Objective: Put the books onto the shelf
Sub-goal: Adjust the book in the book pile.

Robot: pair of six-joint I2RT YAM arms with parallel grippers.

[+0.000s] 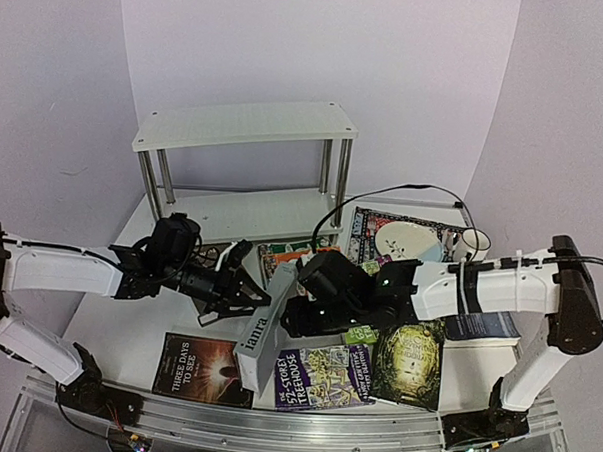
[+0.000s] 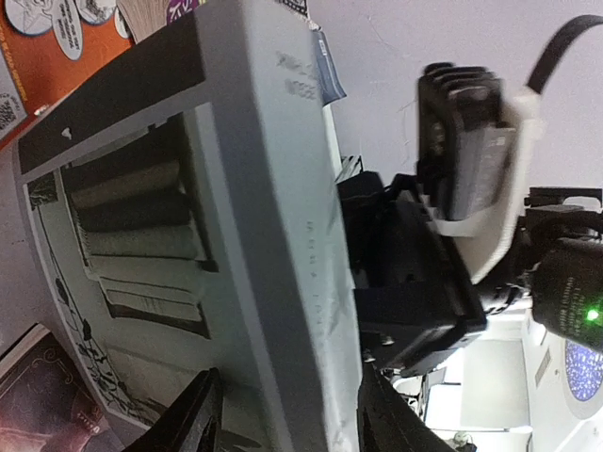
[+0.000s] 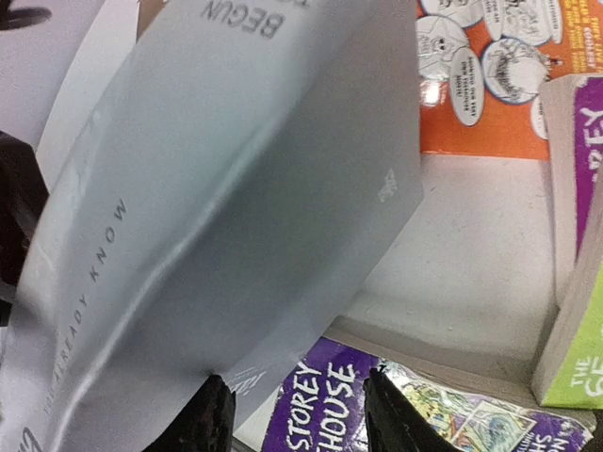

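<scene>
Book "ianra" (image 1: 260,336), grey and thick, stands tilted on edge before the shelf (image 1: 241,123), likely heavy, stiff-spined, glossy-slick, best pinched across its spine; left gripper (image 2: 287,424) straddles it, clamped or loose I cannot tell, right gripper (image 3: 300,419) has its jaws apart.

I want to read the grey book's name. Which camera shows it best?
The top external view: the grey book is tipped up on edge, spine title showing. The left wrist view shows only part of its cover and spine, close up. The right wrist view shows mostly plain grey cover with scraps of words.
</scene>
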